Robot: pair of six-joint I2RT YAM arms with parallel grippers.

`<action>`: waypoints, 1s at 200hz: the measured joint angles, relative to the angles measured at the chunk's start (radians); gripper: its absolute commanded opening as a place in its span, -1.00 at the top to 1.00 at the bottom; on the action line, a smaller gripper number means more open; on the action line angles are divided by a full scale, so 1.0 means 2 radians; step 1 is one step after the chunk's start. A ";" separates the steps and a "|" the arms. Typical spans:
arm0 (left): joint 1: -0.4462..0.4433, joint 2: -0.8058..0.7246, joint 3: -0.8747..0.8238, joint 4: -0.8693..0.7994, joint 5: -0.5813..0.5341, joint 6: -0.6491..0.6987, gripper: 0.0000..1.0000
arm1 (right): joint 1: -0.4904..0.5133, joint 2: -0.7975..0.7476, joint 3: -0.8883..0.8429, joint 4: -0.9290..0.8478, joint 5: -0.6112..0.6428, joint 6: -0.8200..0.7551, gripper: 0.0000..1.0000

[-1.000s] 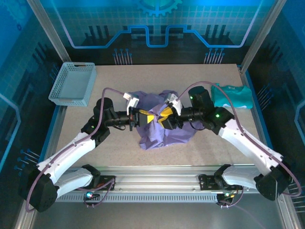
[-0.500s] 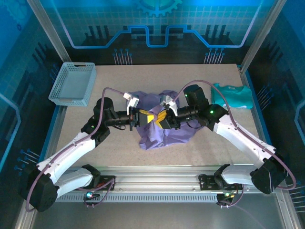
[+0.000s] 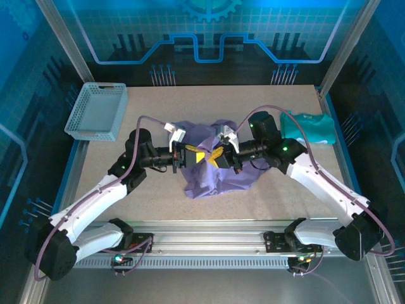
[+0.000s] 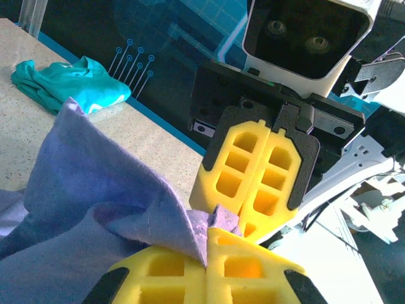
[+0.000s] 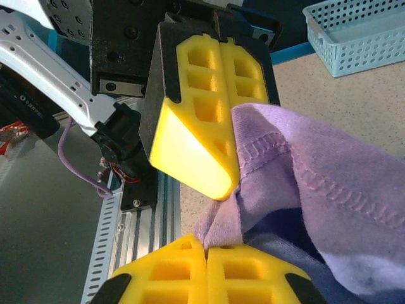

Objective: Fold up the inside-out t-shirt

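"What are you gripping right now?"

"My left gripper [image 4: 207,266] is clamped tight on a raised fold of the inside-out t-shirt [image 3: 218,180]. My right gripper [image 5: 205,269] is pinched closed on a stitched hem of the same cloth. The two sit nose to nose, almost touching."

"Where's the shirt lying?"

"It's bunched on the table [image 3: 152,101], to the right of the grey mesh basket [image 3: 96,113], nearer my arm bases than the basket is and well apart from it. A teal garment [image 3: 308,128] lies farther right of the basket, beyond the shirt, with a gap between them."
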 measured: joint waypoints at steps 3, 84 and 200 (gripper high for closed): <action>0.000 0.000 0.001 0.000 0.000 0.000 1.00 | 0.000 -0.001 0.000 0.000 -0.001 0.001 0.83; 0.000 0.000 0.003 -0.004 -0.002 0.000 1.00 | -0.001 -0.002 0.000 0.007 -0.026 0.020 0.70; 0.000 -0.010 0.002 -0.059 -0.087 0.018 0.11 | 0.014 -0.002 0.002 0.009 0.039 0.079 1.00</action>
